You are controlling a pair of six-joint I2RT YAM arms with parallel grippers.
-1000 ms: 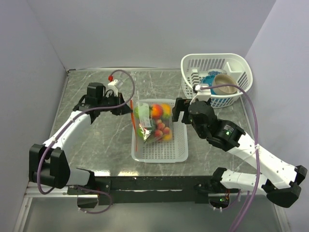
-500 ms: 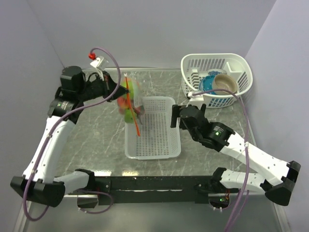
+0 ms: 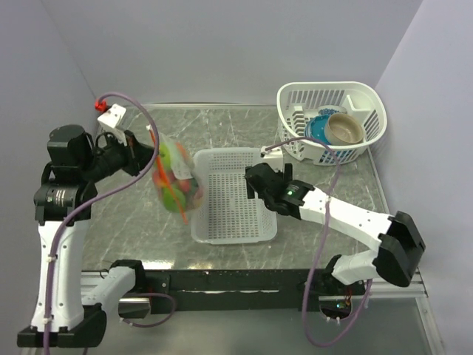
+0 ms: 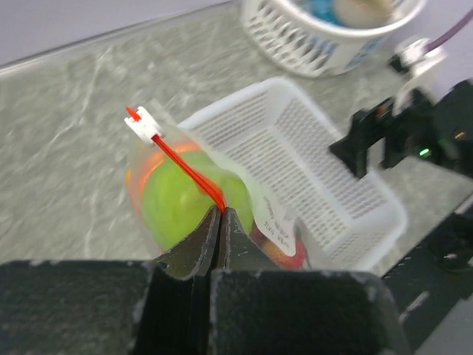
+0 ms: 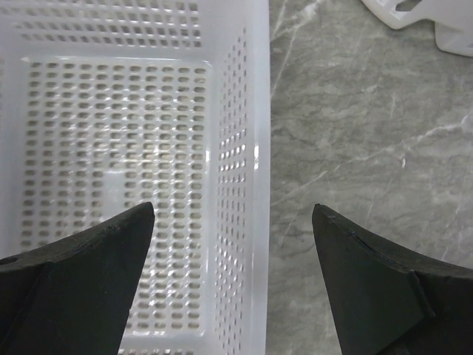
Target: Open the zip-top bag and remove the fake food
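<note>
My left gripper point(image 3: 148, 157) is shut on the orange-red zip strip point(image 4: 185, 171) of the clear zip-top bag point(image 3: 177, 181) and holds the bag in the air, left of the white slotted tray point(image 3: 238, 222). The fake food point(image 3: 174, 164) is inside the bag, green, orange and red pieces; a large green piece point(image 4: 176, 203) shows in the left wrist view. My right gripper point(image 3: 253, 180) is open and empty over the tray's right wall point(image 5: 255, 177), one finger on each side of it point(image 5: 233, 222).
A white basket point(image 3: 294, 97) at the back right holds a blue bowl point(image 3: 320, 126) and a beige bowl point(image 3: 344, 130). Grey walls close in the table on the left, back and right.
My left arm has lifted the bag out of the tray and swung it up and to the left. The tray has shifted left. My right gripper has moved down over the tray's right wall.
</note>
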